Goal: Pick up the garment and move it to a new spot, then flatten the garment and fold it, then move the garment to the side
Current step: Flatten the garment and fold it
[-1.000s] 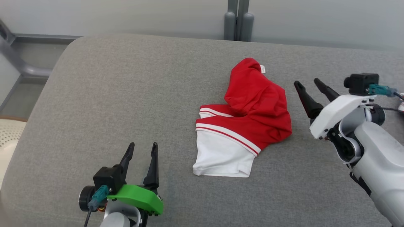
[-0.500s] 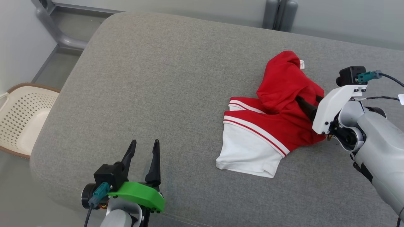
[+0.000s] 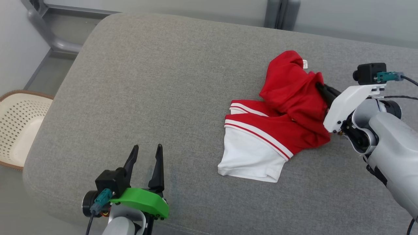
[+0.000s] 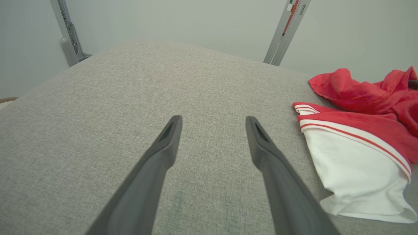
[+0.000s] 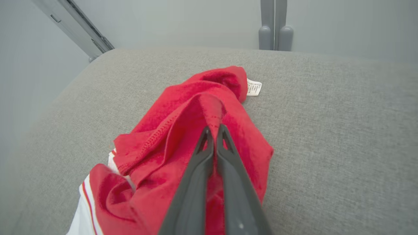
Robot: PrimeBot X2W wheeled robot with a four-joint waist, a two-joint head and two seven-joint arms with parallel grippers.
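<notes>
A red and white garment (image 3: 277,120) lies crumpled on the grey cushioned surface (image 3: 156,85), right of centre. Its red part is bunched up and its white part (image 4: 356,169) lies flat toward the front. My right gripper (image 3: 321,88) is shut on a raised fold of the red fabric (image 5: 212,107), with its fingers (image 5: 196,182) pressed together and pinching the cloth. A small white label (image 5: 253,87) sticks out at the garment's far end. My left gripper (image 3: 145,151) stands open near the front left, well apart from the garment, with nothing between its fingers (image 4: 160,156).
A pale perforated basket (image 3: 16,127) sits on the floor off the surface's left edge. Grey metal posts (image 3: 277,13) and a wall stand behind the far edge. Bare grey fabric stretches across the left half.
My right gripper has moved from beside the garment onto its red part and shut on a fold. The head camera has shifted. The left gripper has moved slightly left.
</notes>
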